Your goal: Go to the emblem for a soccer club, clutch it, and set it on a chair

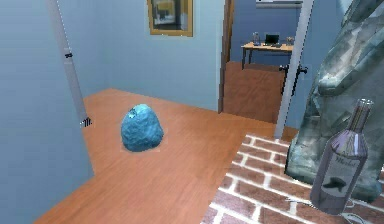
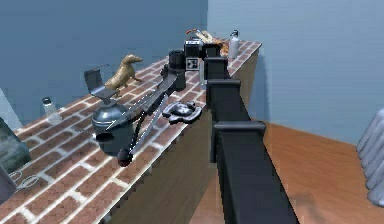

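A small flat disc (image 2: 180,108), silver with dark markings and ring-like in outline, lies on the brick counter (image 2: 70,175) in the arm side view, just left of the arm (image 2: 235,140). It is too small to confirm as a club emblem. The gripper (image 2: 115,130) is over the same counter. Its 2 thin fingers (image 2: 147,122) run down and left from the dark body, past the disc, toward a dark blue-grey domed thing (image 2: 108,118). With these lying at and behind it, I cannot tell whether it holds or touches anything. The arm rises as a dark square bar from the bottom edge, reaching out along the counter's edge, with 2 white marker squares (image 2: 192,50) at its far end. A tan dog figurine (image 2: 125,68) stands farther along the counter.
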{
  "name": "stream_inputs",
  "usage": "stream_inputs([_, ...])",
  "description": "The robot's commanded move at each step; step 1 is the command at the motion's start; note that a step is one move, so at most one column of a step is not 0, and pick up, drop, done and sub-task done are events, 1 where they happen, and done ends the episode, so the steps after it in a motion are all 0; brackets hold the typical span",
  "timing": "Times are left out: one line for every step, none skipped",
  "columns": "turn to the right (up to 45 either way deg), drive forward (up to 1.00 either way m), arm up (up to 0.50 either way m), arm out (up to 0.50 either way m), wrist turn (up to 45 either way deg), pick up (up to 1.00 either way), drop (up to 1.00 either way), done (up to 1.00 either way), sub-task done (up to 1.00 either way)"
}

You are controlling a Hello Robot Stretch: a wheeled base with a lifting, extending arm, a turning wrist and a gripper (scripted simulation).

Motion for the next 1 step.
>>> stream_inputs([0.0,0.0,0.0,0.0,45.0,0.0,0.0,0.0,0.0])
